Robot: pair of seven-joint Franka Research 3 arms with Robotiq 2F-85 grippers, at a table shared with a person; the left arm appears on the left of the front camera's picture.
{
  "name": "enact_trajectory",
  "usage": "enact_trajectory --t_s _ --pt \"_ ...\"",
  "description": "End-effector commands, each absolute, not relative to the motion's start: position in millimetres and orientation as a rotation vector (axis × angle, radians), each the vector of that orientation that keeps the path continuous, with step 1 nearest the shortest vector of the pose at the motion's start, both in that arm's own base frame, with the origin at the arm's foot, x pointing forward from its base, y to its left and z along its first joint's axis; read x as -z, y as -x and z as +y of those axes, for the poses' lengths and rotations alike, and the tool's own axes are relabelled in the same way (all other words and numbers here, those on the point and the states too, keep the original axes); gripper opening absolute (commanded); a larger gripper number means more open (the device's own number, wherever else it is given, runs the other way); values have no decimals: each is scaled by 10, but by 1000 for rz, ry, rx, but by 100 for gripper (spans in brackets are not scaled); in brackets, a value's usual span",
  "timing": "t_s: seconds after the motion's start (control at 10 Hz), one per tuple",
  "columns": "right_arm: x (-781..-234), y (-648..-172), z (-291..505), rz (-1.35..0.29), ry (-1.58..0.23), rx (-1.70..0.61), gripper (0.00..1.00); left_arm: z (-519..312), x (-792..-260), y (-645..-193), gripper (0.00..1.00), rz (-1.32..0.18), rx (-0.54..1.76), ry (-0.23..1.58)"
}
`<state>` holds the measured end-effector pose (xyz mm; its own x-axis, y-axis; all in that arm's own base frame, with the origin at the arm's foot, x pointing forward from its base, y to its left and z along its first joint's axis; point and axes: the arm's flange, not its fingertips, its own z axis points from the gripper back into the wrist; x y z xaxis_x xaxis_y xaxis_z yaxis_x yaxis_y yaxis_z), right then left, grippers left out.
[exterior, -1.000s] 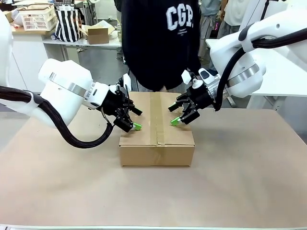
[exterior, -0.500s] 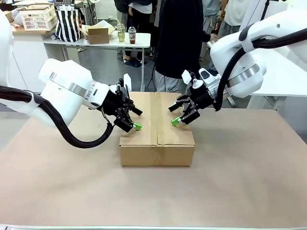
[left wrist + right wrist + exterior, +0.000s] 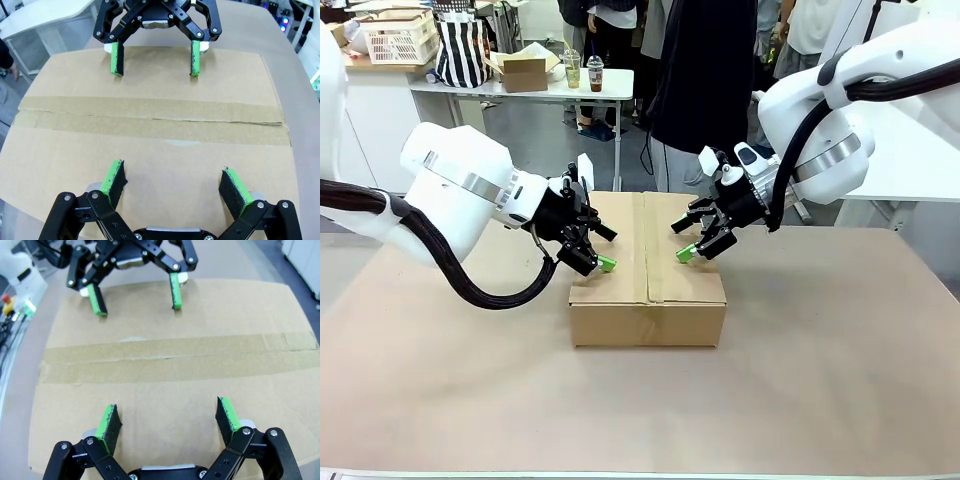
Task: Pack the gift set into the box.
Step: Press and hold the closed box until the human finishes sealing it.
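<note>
- One broad brown surface (image 3: 840, 380) fills the lower frame.
- The box (image 3: 647, 300) sits at centre frame, flaps down and the tape slit along the seam. Its corrugated board is probably light and stiff at the edges, though the top panels would likely give under pressure.
- It is too wide for either hand's spread, so it looks best taken by a flap edge or pressed between both arms at opposite sides.
- The left hand (image 3: 605, 248), left of centre, hangs empty with fingers spread over the box's left half. The right hand (image 3: 682, 240), right of centre, mirrors it, also spread and empty.
- The tape strip (image 3: 646, 250) along the centre seam looks smooth and slippery, a poor place to grip.
</note>
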<state>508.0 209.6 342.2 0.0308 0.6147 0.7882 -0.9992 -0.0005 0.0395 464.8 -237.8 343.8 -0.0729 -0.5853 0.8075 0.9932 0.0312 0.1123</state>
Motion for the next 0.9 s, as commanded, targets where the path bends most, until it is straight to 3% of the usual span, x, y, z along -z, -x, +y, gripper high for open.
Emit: enact_trajectory --t_s 0.0,0.8 --pt "-3409 -5072 2096 -682 -734 -1441 100 -2372 -3406 -4622 100 -833 1475 636" --pt "-3409 -5072 2096 -682 -734 -1441 100 -2372 -3406 -4622 100 -833 1475 636"
